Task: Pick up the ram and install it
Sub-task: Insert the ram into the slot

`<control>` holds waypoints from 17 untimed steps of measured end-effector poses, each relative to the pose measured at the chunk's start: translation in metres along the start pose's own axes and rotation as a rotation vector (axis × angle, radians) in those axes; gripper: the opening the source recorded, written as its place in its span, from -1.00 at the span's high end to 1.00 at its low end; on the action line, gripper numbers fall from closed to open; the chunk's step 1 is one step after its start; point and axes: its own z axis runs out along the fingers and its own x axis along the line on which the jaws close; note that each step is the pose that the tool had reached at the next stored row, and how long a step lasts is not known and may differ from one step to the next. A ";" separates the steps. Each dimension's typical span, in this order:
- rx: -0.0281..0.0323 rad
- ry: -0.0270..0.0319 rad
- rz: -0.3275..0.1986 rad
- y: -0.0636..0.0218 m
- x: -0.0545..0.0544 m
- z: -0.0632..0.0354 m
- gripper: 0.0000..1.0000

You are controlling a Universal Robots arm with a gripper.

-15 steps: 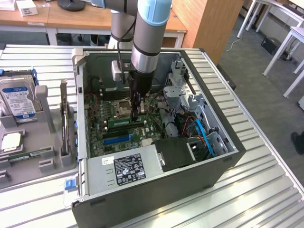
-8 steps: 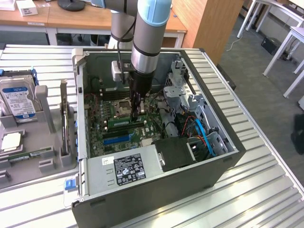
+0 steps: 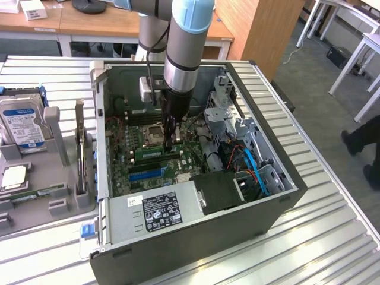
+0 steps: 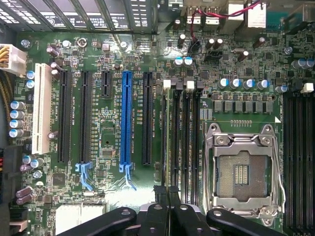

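A ribbed metal table (image 3: pixel 332 237) is carrying an open computer case (image 3: pixel 285 196), and the robot arm (image 3: pixel 187 41) is reaching straight down into it. The exterior view is showing what the wrist view is not: a grey tray (image 3: pixel 59 127) sitting at the exterior view's left of the case and holding a hard drive (image 3: pixel 21 122).

The wrist view is giving the motherboard (image 4: pixel 108 123) in detail, with a blue slot (image 4: pixel 126 118) and an open CPU socket (image 4: pixel 241 172). The ram (image 3: pixel 151 154) is standing on edge among the memory slots beside that socket, appearing in the wrist view as a thin strip (image 4: pixel 166 147). The gripper (image 3: pixel 172 142) is hanging at the ram's top edge, its fingers (image 4: pixel 160 196) sitting drawn narrow; whether they are pinching the ram cannot be told.
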 end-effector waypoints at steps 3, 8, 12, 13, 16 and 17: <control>-0.0001 0.0003 0.000 0.0000 0.000 0.0000 0.76; 0.0000 0.0001 0.000 0.0000 0.000 0.0009 0.76; 0.0000 0.0002 0.000 0.0000 0.000 0.0010 0.76; 0.0001 -0.0001 0.000 -0.0001 0.000 0.0015 0.76; 0.0000 0.0000 0.000 0.0000 0.000 0.0024 0.76; 0.0001 0.0000 0.000 -0.0001 0.000 0.0024 0.76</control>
